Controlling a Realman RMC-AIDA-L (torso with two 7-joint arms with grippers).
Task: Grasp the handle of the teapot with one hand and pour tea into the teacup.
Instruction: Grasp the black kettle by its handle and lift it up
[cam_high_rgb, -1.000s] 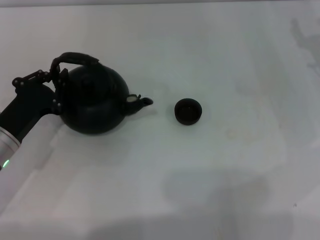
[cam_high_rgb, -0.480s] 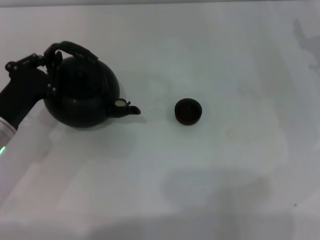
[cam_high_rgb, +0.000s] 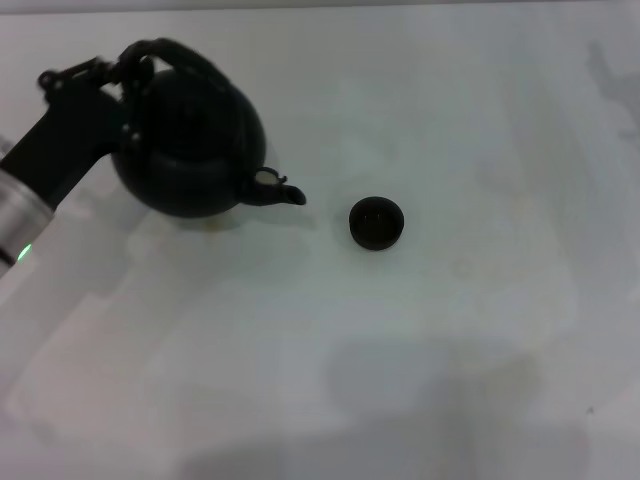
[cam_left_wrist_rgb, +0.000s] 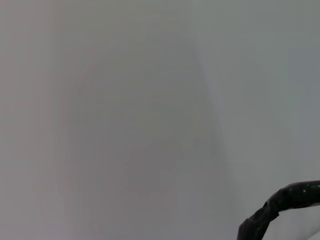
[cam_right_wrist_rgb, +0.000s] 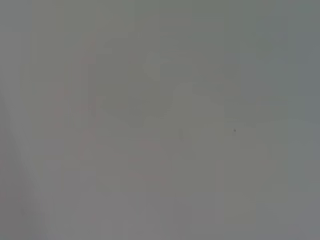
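One gripper is at work: the left gripper (cam_high_rgb: 125, 75), clamped on the left end of the handle (cam_high_rgb: 185, 55) at the head view's upper left. The right arm is not in view. Since half a second ago the teapot (cam_high_rgb: 190, 145) has risen and moved back toward the right, with a faint shadow beneath it suggesting it hangs clear of the tabletop (cam_high_rgb: 450, 330). Its spout (cam_high_rgb: 285, 192) points right and slightly down, nearer the teacup (cam_high_rgb: 377, 222) than before but not over it. The teacup stands unmoved, upright, near centre. Judgement: the carry is under way; the spout must reach the cup's rim before tilting begins. No tea is visible.
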